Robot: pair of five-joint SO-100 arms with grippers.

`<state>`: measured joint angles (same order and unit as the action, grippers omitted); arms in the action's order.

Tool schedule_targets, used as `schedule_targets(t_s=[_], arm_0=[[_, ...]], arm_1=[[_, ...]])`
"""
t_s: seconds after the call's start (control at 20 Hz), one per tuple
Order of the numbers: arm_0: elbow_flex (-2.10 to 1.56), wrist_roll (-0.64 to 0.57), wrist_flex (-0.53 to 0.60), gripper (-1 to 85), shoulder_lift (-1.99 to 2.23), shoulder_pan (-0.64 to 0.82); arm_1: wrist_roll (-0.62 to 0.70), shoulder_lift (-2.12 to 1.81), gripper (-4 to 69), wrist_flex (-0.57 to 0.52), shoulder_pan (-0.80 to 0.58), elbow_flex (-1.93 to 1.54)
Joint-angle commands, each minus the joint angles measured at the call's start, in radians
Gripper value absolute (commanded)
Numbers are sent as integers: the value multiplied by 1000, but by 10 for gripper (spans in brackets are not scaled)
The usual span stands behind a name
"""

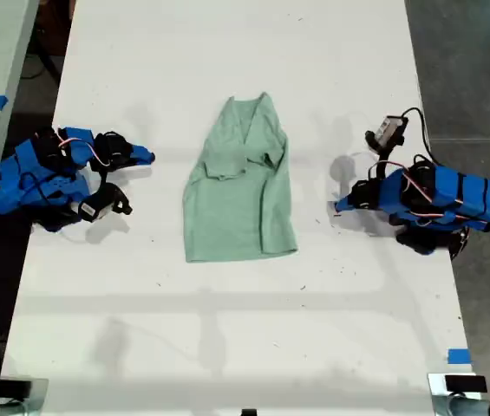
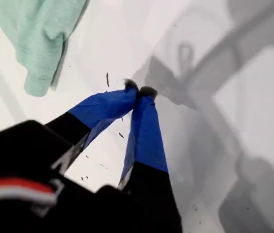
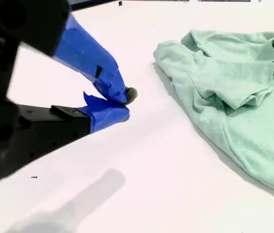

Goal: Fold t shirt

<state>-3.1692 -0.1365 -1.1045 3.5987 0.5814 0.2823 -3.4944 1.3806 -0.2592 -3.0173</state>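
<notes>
White table point(image 1: 227, 347) fills most of the exterior view; dark floor along both sides, blue tape point(image 1: 458, 356) near its lower right edge. The t shirt point(image 1: 238, 184) lies mid-table, long axis running up-down in the exterior view, V neck toward the top, hem toward the bottom, sides folded inward. Bare tabletop on every side of it. My first gripper point(image 2: 137, 91), at the exterior view's right, is closed, tips touching, holding nothing. My second gripper point(image 3: 125, 103), at the exterior view's left, likewise closed and empty. Both rest apart from the cloth.
</notes>
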Motion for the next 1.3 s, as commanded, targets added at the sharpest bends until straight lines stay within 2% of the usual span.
schedule_targets(t_s=[0.0,1.25], arm_0=[[14,-5,3,-1,8,-8],[11,-3,6,-1,8,-12]], arm_1=[[-18,-9,12,12,5,-8],[-29,-9,12,12,21,-11]])
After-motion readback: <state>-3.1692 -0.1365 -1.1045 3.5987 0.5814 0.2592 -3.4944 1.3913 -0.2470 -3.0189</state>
